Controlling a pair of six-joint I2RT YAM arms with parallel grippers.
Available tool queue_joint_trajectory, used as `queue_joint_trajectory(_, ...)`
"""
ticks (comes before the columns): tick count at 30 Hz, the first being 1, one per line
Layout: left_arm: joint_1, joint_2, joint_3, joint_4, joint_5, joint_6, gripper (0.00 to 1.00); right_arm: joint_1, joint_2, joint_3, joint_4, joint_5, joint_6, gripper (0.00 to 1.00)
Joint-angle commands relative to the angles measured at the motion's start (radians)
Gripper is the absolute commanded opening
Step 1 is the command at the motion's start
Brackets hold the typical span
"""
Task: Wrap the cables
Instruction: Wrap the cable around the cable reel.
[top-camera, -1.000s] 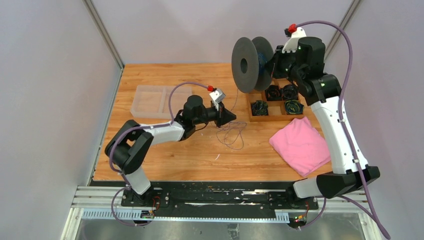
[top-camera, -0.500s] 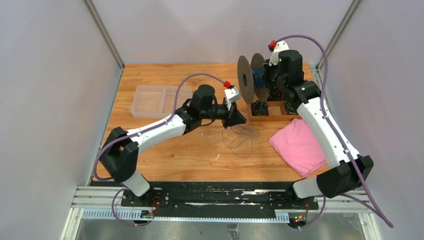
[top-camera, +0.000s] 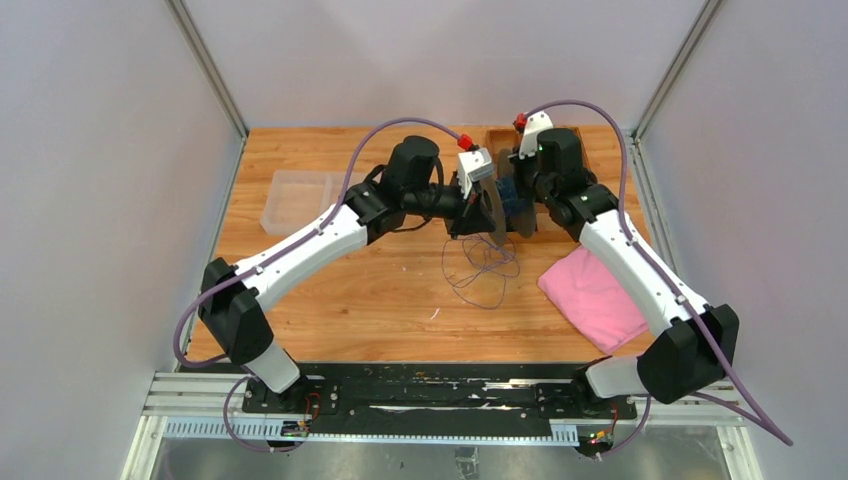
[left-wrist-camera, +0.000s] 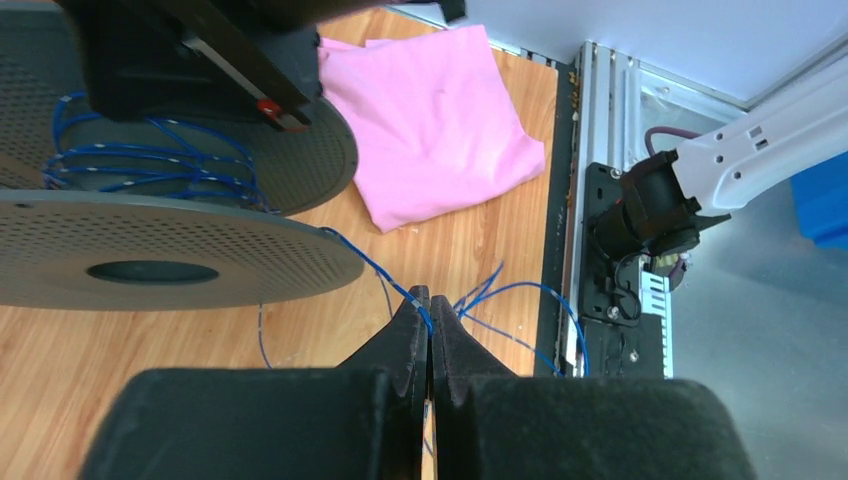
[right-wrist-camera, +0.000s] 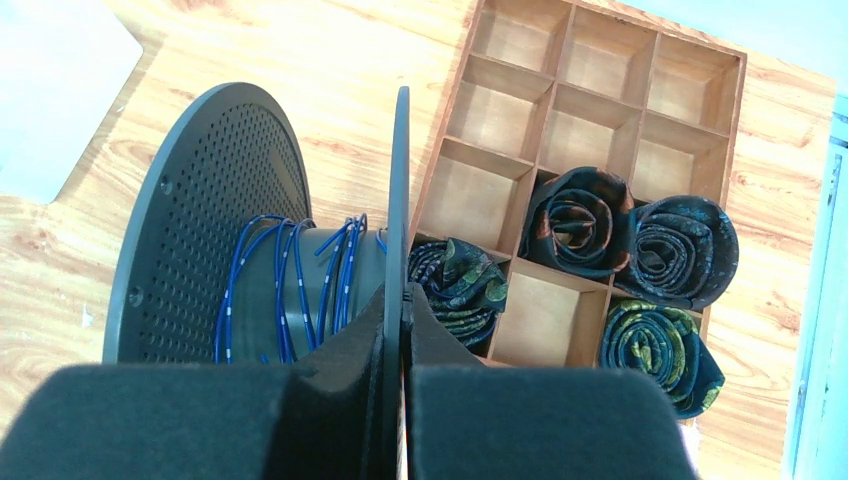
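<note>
Blue cable (left-wrist-camera: 372, 266) being pinched in closed left gripper (left-wrist-camera: 429, 300), slack lying looped on wooden table (top-camera: 330, 300) near centre. Best feeding it taut, laying turns evenly onto spool (right-wrist-camera: 200, 190) hub. Right gripper (right-wrist-camera: 403, 295) clamping spool flange edge, lowering it.

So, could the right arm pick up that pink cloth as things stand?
Probably not right away: the right tool is shut on the rim of the spool, so it would need to let go first. The pink cloth itself lies uncovered close beside that arm.
</note>
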Motion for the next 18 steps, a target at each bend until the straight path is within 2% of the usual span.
queue_joint_trajectory(1, 0.014, 0.017, 0.098, -0.115, 0.006, -0.002, 0.00, 0.008, -0.068, -0.050, 0.118, -0.025, -0.066, 0.01)
queue_joint_trajectory(9, 0.074, 0.069, 0.174, -0.214, -0.003, -0.027, 0.02, 0.009, -0.123, -0.128, 0.134, -0.089, -0.106, 0.01)
queue_joint_trajectory(18, 0.135, 0.075, 0.191, -0.208, 0.015, -0.064, 0.06, 0.009, -0.132, -0.170, 0.140, -0.139, -0.143, 0.01)
